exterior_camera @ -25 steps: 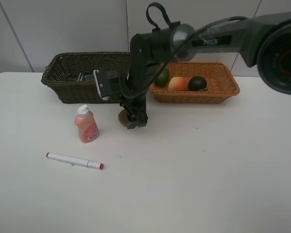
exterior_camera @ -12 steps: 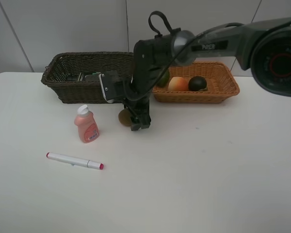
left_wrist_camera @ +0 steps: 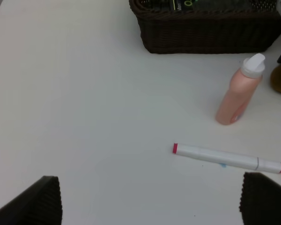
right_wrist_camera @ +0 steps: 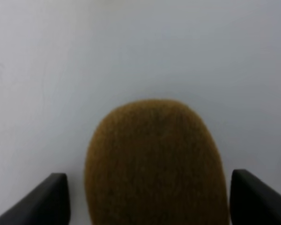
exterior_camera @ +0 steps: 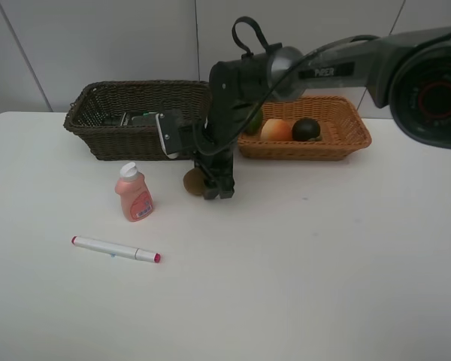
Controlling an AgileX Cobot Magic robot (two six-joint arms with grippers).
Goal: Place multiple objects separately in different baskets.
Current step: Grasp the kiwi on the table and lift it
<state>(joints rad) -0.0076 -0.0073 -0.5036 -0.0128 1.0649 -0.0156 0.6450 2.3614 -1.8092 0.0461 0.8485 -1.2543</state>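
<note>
Done: fruits [exterior_camera: 275, 130] in tan basket [exterior_camera: 357, 139], upper right. Remaining: kiwi [right_wrist_camera: 154, 164], straddled by right tool [exterior_camera: 218, 192], jaws apart, ungripped; bottle [exterior_camera: 134, 194], marker [exterior_camera: 114, 249] on surface [exterior_camera: 323, 263]. Left tool [left_wrist_camera: 154, 201] wide.

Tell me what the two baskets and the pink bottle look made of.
Dark brown basket: woven wicker, matte, strands visible. Light tan basket: same weave, paler, possibly rattan. Pink bottle: likely smooth plastic, faint sheen, white cap.

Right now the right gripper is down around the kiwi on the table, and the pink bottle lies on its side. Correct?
No. The pink bottle stands upright, as the exterior high view shows. The right gripper is down around the kiwi on the table.
</note>
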